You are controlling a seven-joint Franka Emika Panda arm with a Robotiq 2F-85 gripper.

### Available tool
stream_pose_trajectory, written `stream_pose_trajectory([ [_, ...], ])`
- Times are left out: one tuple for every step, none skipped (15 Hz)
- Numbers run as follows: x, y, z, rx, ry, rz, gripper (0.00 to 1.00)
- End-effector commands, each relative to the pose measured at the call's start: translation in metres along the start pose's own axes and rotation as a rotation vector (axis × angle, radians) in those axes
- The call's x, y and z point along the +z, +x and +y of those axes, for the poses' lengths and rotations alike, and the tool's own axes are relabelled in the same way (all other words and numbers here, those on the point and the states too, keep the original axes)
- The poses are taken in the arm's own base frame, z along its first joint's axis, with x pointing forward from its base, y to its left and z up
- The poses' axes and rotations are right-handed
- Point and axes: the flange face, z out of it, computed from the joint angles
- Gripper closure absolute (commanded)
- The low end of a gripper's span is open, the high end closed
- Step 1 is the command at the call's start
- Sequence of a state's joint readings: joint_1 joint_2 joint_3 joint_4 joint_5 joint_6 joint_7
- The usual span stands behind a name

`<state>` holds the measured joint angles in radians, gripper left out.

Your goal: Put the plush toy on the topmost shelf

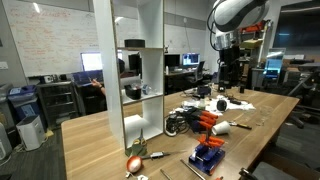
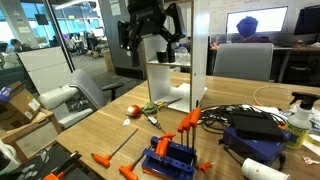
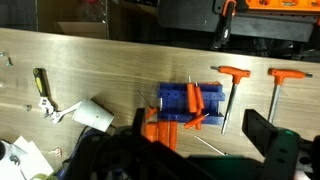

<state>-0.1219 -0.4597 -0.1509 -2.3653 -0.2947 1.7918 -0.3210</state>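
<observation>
The plush toy (image 1: 135,160) is small, orange-red with pale patches, and lies on the wooden table at the foot of the tall white shelving unit (image 1: 130,70); it also shows in an exterior view (image 2: 133,110). The unit's top runs out of frame, so the topmost shelf is not visible; the highest board in view (image 1: 145,49) carries a dark object. My gripper (image 1: 230,75) hangs high above the table, far from the toy, open and empty (image 2: 150,40). In the wrist view the gripper (image 3: 200,125) looks down on the table; the toy is not in it.
A blue holder with orange tools (image 3: 190,103) lies under the gripper, also in both exterior views (image 1: 207,155) (image 2: 170,155). Orange T-handle keys (image 3: 232,90), a white bottle (image 3: 92,115), a tool and cable cluster (image 1: 195,122) and a black box (image 2: 255,122) crowd the table.
</observation>
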Motion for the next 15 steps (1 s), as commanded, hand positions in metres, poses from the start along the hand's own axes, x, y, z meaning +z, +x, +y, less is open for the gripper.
stream_pose_trajectory([
  [-0.007, -0.002, -0.006, 0.024, 0.05, 0.023, 0.0],
  [-0.01, -0.002, -0.009, 0.027, 0.072, 0.034, 0.0],
  [-0.013, -0.002, -0.014, 0.031, 0.097, 0.05, 0.0],
  [-0.016, -0.001, -0.019, 0.032, 0.119, 0.062, 0.0],
  [-0.019, 0.001, -0.026, 0.035, 0.146, 0.076, 0.0],
  [-0.022, 0.002, -0.03, 0.039, 0.168, 0.088, 0.0],
  [-0.025, 0.004, -0.037, 0.051, 0.191, 0.1, 0.0],
  [-0.029, 0.005, -0.044, 0.062, 0.214, 0.112, 0.0],
  [-0.034, 0.008, -0.053, 0.089, 0.251, 0.121, 0.0],
  [-0.037, 0.009, -0.06, 0.112, 0.281, 0.131, 0.0],
  [-0.042, 0.01, -0.071, 0.128, 0.322, 0.139, 0.0],
  [-0.046, 0.012, -0.083, 0.153, 0.358, 0.143, 0.0],
  [-0.049, 0.015, -0.095, 0.174, 0.382, 0.136, 0.0],
  [-0.05, 0.019, -0.108, 0.191, 0.404, 0.132, 0.0],
  [-0.05, 0.023, -0.122, 0.201, 0.426, 0.117, 0.0],
])
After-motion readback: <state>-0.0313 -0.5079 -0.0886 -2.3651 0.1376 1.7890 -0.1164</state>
